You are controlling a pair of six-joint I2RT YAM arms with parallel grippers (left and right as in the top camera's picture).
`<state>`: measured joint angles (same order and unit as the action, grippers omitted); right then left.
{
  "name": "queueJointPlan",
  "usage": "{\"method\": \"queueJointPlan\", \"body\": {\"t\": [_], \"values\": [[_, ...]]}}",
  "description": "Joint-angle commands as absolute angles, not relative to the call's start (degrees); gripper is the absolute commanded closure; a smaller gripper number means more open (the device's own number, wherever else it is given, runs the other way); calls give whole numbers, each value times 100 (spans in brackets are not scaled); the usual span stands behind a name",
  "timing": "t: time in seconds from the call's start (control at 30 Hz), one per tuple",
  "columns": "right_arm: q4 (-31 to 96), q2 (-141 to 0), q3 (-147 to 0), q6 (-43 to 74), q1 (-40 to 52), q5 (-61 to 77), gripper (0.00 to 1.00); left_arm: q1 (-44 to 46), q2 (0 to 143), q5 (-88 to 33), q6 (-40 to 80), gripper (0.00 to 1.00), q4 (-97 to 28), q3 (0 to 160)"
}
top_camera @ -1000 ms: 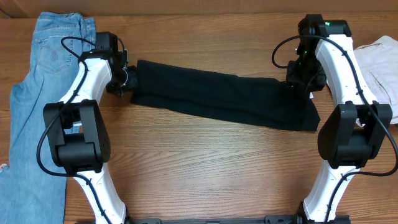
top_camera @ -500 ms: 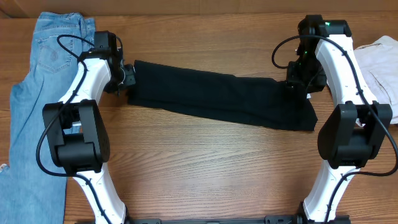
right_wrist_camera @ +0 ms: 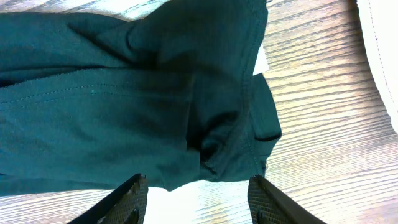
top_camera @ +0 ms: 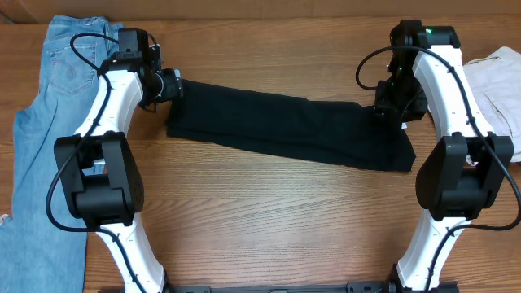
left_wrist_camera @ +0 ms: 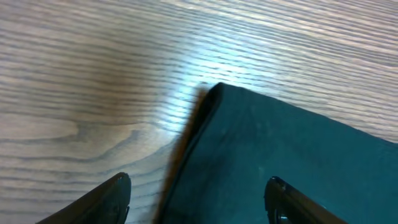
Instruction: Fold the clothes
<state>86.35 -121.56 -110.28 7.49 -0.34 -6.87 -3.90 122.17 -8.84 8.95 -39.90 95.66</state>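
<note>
You had the jeans (top_camera: 41, 122) cut off at the left edge and the pale garment (top_camera: 498, 77) at the right; the right arm (top_camera: 444, 81) hid one end of the black clothes (top_camera: 285, 126).

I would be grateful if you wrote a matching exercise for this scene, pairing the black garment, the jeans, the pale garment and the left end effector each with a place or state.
Things:
1. black garment
2. blue jeans
3. pale garment
4. left end effector

Descriptions:
a. far left in the overhead view
b. far right in the overhead view
c. stretched flat across the middle
d. open, at the black garment's left end

Pairs: 1-c, 2-a, 3-b, 4-d.
</note>
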Motion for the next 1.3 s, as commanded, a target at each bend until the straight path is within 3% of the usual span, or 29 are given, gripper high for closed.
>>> {"method": "queueJointPlan", "body": {"t": [0.0, 0.5, 0.67, 0.77, 0.83, 1.27], "values": [[8615, -12156, -11021, 749, -62, -722, 44, -419, 12385, -1343, 515, 28, -3907, 9657], [8685, -12156, -11021, 751, -62, -722, 44, -370, 13205, -1728, 248, 30, -3907, 9657], [8687, -12156, -11021, 751, -62, -725, 44, -252, 13340, -2174, -117, 50, -4209, 9657], [8687, -12156, -11021, 751, -62, -725, 44, -255, 13338, -2062, -178, 81, -4348, 9657], [8689, -12156, -11021, 751, -62, -725, 45, -336, 13338, -1992, -156, 96, -4355, 9660], [8385, -12138, -11037, 749, -174, -421, 45, -2147, 12477, -1594, 64, 96, -4943, 10346]]}}
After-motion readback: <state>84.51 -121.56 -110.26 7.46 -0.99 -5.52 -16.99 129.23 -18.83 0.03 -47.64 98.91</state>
